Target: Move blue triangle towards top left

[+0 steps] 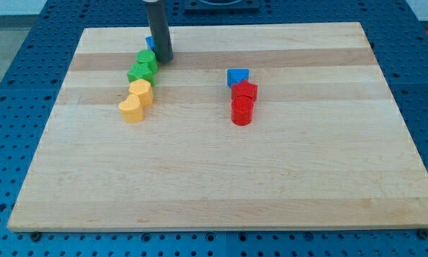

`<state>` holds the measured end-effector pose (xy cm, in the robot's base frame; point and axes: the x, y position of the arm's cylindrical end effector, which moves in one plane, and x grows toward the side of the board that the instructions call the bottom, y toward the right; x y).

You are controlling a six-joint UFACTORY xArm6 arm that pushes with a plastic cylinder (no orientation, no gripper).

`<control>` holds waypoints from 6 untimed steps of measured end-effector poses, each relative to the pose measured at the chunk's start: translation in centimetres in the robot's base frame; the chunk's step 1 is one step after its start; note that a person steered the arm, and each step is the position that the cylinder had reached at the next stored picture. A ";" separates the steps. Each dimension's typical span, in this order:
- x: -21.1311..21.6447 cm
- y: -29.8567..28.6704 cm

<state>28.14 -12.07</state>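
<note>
board (221,178) | green blocks (143,68) | yellow blocks (135,101) | red blocks (243,102) | blue block behind rod (150,43)

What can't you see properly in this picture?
- Camera view: a small blue block at the view's top is mostly hidden behind my dark rod; its shape cannot be told.
- My tip sits against the two green blocks; whether it touches them is unclear.
- The rod's upper part is cut off by the view's top edge.

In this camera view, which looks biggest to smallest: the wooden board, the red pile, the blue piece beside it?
1. Wooden board, by far.
2. Red pile, two touching blocks.
3. Blue triangle, though it lies farther up the view, so perhaps shrunk by distance.
</note>
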 end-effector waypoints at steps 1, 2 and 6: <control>-1.5 -0.4; -2.9 -0.4; -7.8 2.1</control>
<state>20.38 -9.97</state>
